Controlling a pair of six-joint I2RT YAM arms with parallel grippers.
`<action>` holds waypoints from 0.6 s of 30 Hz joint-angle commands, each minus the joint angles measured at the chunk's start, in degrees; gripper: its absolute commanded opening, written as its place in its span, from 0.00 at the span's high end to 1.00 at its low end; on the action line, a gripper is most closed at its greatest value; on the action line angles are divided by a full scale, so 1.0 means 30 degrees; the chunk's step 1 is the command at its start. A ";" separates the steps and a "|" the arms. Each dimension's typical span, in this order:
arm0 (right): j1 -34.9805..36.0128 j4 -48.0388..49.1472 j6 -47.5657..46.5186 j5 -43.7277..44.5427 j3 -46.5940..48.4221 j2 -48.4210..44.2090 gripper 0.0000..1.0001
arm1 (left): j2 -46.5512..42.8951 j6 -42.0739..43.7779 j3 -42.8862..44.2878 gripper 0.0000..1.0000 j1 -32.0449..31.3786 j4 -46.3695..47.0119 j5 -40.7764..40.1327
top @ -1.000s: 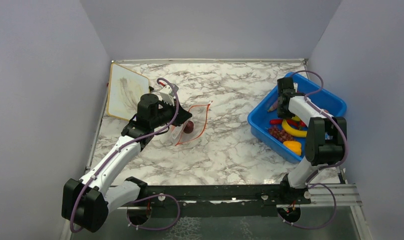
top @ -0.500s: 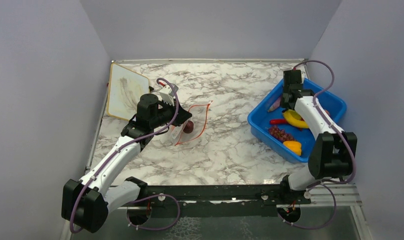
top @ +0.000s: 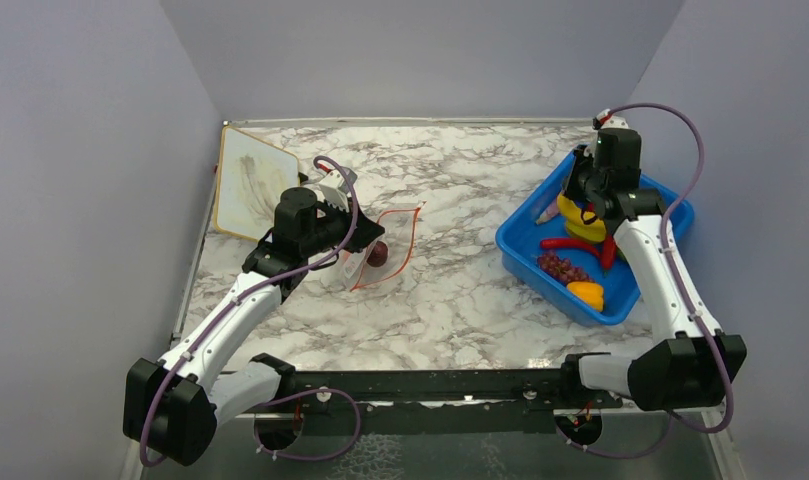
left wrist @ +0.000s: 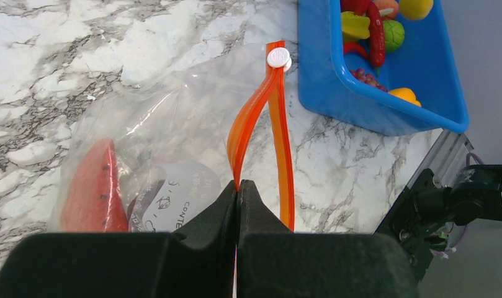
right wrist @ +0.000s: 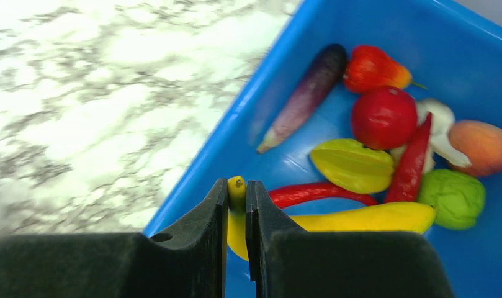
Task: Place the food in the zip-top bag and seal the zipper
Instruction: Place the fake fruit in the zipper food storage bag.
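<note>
Right hand pinches banana, seemingly airborne; left hand clamps zipper.

White desk, grey-black marble veins running all across it. Bright blue bin, above it a yellow banana, and inside it a glossy red chili, a purple eggplant paling at the tip, a red round fruit and a lime-green lump. Beside the bin, the clear zip-top bag: orange zipper, white slider, a red slice speckled dark.

Plain lilac walls enclose a marble-patterned table on three sides.
</note>
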 commanded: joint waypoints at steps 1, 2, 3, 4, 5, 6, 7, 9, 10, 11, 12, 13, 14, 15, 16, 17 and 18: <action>0.0175 0.1485 0.0196 -0.4547 0.0150 -0.1542 0.99 | -0.0052 -0.0014 -0.0256 1.00 0.0008 0.0543 0.0021; 0.0300 0.1741 0.0329 -0.5132 0.0111 -0.1785 0.99 | -0.0080 -0.0012 -0.0278 1.00 0.0001 0.0570 0.0056; 0.0530 0.2004 0.0433 -0.5644 0.0073 -0.1980 0.99 | -0.0072 -0.0050 -0.0307 1.00 0.0015 0.0606 0.0079; 0.0703 0.2216 0.0490 -0.6287 0.0061 -0.2137 0.99 | -0.0079 -0.0079 -0.0329 1.00 0.0002 0.0633 0.0088; 0.0871 0.2393 0.0571 -0.7210 0.0096 -0.2259 0.99 | -0.0076 -0.0145 -0.0342 1.00 0.0000 0.0684 0.0123; 0.0995 0.2580 0.0731 -0.7922 0.0119 -0.2384 0.99 | -0.0065 -0.0219 -0.0366 1.00 0.0018 0.0738 0.0179; 0.1098 0.2790 0.0919 -0.8861 0.0056 -0.2539 0.99 | -0.0059 -0.0294 -0.0395 1.00 0.0013 0.0796 0.0230; 0.1319 0.3947 0.1380 -1.0837 -0.0279 -0.2982 0.99 | -0.0008 -0.0455 -0.0430 1.00 0.0015 0.0937 0.0396; 0.1486 0.4513 0.1704 -1.1719 -0.0506 -0.3221 0.99 | 0.0025 -0.0529 -0.0432 1.00 -0.0002 0.1037 0.0447; 0.1698 0.5170 0.2026 -1.2488 -0.0784 -0.3508 0.99 | 0.0084 -0.0637 -0.0432 1.00 0.0018 0.1101 0.0487; 0.1871 0.5761 0.2297 -1.3244 -0.1035 -0.3778 0.99 | 0.0095 -0.0705 -0.0432 1.00 0.0013 0.1196 0.0543; 0.2079 0.6253 0.2576 -1.3920 -0.1179 -0.4031 0.99 | 0.0133 -0.0809 -0.0458 1.00 -0.0002 0.1274 0.0590; 0.2270 0.6691 0.2813 -1.4521 -0.1337 -0.4209 0.99 | 0.0163 -0.0925 -0.0435 1.00 0.0004 0.1335 0.0677; 0.2473 0.7215 0.3029 -1.5252 -0.1499 -0.4385 0.99 | 0.0229 -0.1020 -0.0411 1.00 0.0008 0.1380 0.0775; 0.2682 0.7866 0.3261 -1.5970 -0.1758 -0.4547 0.99 | 0.0256 -0.1160 -0.0356 1.00 0.0019 0.1381 0.0850; 0.2891 0.8570 0.3565 -1.6711 -0.2094 -0.4728 0.99 | 0.0288 -0.1287 -0.0283 1.00 0.0014 0.1382 0.0976; 0.3148 0.9266 0.3899 -1.7379 -0.2458 -0.4893 0.99 | 0.0320 -0.1413 -0.0176 1.00 0.0016 0.1378 0.1157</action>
